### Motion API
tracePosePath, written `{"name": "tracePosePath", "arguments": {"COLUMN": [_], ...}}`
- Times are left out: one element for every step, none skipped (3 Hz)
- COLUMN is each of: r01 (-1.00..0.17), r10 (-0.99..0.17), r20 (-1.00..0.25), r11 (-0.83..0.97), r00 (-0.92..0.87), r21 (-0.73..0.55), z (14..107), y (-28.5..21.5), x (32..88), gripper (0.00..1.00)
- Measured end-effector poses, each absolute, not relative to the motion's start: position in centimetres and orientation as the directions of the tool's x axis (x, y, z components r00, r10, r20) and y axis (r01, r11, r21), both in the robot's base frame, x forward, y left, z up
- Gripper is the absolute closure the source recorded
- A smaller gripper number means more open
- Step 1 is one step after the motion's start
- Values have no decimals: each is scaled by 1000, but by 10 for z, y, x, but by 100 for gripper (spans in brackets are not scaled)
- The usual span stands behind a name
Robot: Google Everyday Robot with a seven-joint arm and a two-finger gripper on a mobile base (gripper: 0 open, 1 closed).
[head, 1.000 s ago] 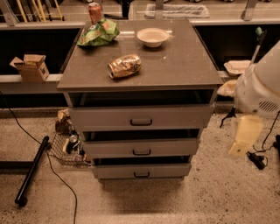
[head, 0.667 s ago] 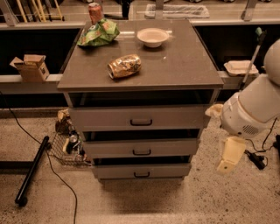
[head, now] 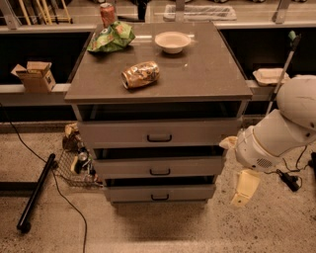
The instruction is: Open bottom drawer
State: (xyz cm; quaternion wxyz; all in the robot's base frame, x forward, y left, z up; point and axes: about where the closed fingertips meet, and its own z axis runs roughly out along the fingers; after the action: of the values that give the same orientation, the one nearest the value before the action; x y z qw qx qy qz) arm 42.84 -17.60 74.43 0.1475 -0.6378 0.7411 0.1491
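**Gripper low at the cabinet's right, bottom drawer shut**

Camera view: A grey three-drawer cabinet [head: 197, 74] stands in the middle of the speckled floor. Its flat top carries a crumpled brown-gold can [head: 140, 74], a white round bowl [head: 172, 41], a green crinkled bag [head: 111, 37] and a red can [head: 107, 14], all well apart from the work below.

The bottom drawer [head: 197, 192], the lowest and narrowest grey front, sits closed and roughly flush beneath the middle grey drawer front [head: 197, 167] and the tall top grey drawer front [head: 197, 132]. Its small dark central handle [head: 159, 197] faces the camera, untouched.

The robot's white rounded arm [head: 276, 133] reaches in from the right edge, bent downward. The cream-coloured gripper [head: 244, 189] hangs off the cabinet's right front corner at about the height of the lowest front. That low posture suits the task, since it puts the tool level with the drawer it must pull.

The gripper is fully open; it grasps nothing visible. The drawer's handle lies to the gripper's left, clearly apart from it, with the right half of the drawer front between them. A sideways move toward the centre looks necessary before any pull.
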Motion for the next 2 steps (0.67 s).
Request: {"name": "tracePosePath", "arguments": {"r01": [-988,-989], "r10": [-909,-918], "r20": [-387,-368], "r11": [153,146], "r00": [-155,-148], "r21": [36,33], "z": [730,684], "y": [-179,-191], "x": [433,443], "gripper": [0,0]}}
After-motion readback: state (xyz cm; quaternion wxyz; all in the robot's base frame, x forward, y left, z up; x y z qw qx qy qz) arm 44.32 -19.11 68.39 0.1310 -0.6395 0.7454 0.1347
